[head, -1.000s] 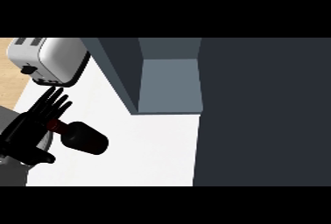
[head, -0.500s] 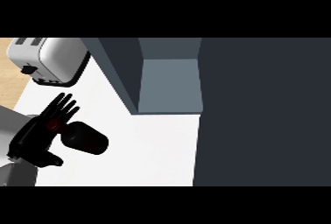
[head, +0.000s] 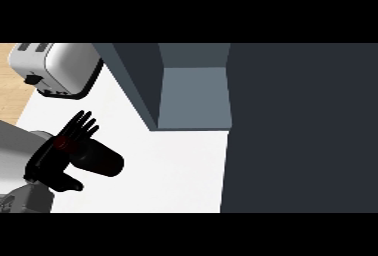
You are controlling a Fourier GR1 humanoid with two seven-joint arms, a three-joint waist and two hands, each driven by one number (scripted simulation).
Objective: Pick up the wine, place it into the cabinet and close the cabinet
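The wine bottle [head: 97, 160] is dark with a red neck and stands at the left of the white counter [head: 173, 170]. My left hand [head: 53, 159] comes in from the lower left and lies against the bottle's neck and upper part, hiding them in part. Its fingers [head: 80, 128] point up and to the right past the neck, and the thumb [head: 68, 183] curves on the near side of the bottle. The cabinet [head: 193, 98] is open, showing a grey inside at the upper middle. My right hand shows nowhere.
A silver toaster [head: 53, 66] stands at the back left of the counter, beside a strip of wooden surface [head: 13, 85]. A large dark panel [head: 299, 130] fills the right side of the view. The cabinet's dark left wall [head: 134, 80] rises between toaster and opening.
My left hand has shifted a little to the right and down, closing in on the bottle's neck. The bottle itself has hardly moved.
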